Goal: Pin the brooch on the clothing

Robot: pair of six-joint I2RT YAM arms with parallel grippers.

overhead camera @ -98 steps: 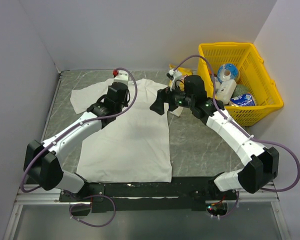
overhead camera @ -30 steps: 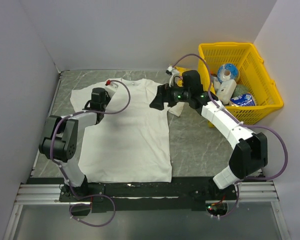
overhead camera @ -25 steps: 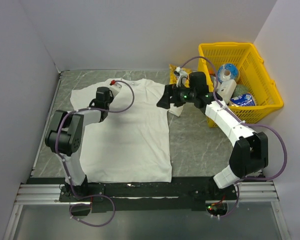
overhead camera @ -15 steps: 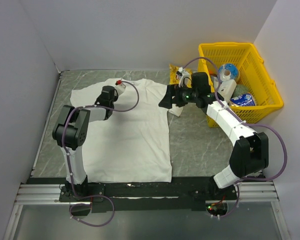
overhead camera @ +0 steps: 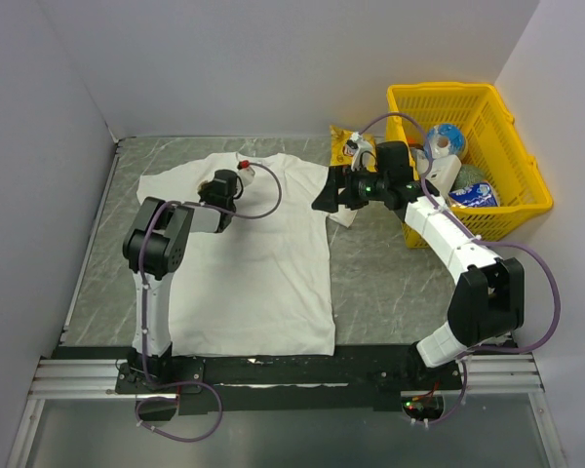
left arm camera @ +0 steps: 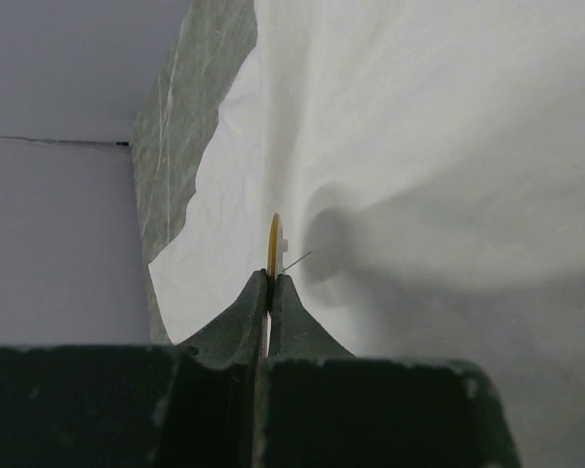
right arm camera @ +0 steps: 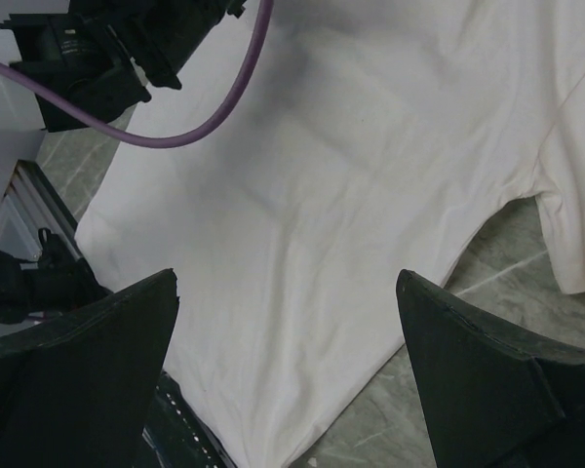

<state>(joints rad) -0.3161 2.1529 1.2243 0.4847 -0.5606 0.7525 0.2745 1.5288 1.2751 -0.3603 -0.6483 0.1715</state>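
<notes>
The white T-shirt [overhead camera: 258,258] lies flat on the table, neck toward the far wall. My left gripper [overhead camera: 208,188] is low over its upper left chest. In the left wrist view the gripper [left arm camera: 269,280] is shut on the tiny golden brooch [left arm camera: 272,241], held edge-on with its thin pin sticking out just above the shirt [left arm camera: 419,146]. My right gripper [overhead camera: 325,193] hovers open and empty over the shirt's right sleeve; the right wrist view shows its gripper [right arm camera: 286,283] spread wide above the cloth [right arm camera: 322,195].
A yellow basket [overhead camera: 512,195] with several items stands at the back right. A yellow crisp bag [overhead camera: 342,136] lies by the far wall behind the right gripper. The left arm [right arm camera: 107,54] and its purple cable show in the right wrist view. Walls close in left and back.
My left arm has folded back and its gripper has come down low over the upper shirt. My right gripper has shifted slightly right and stayed open.
</notes>
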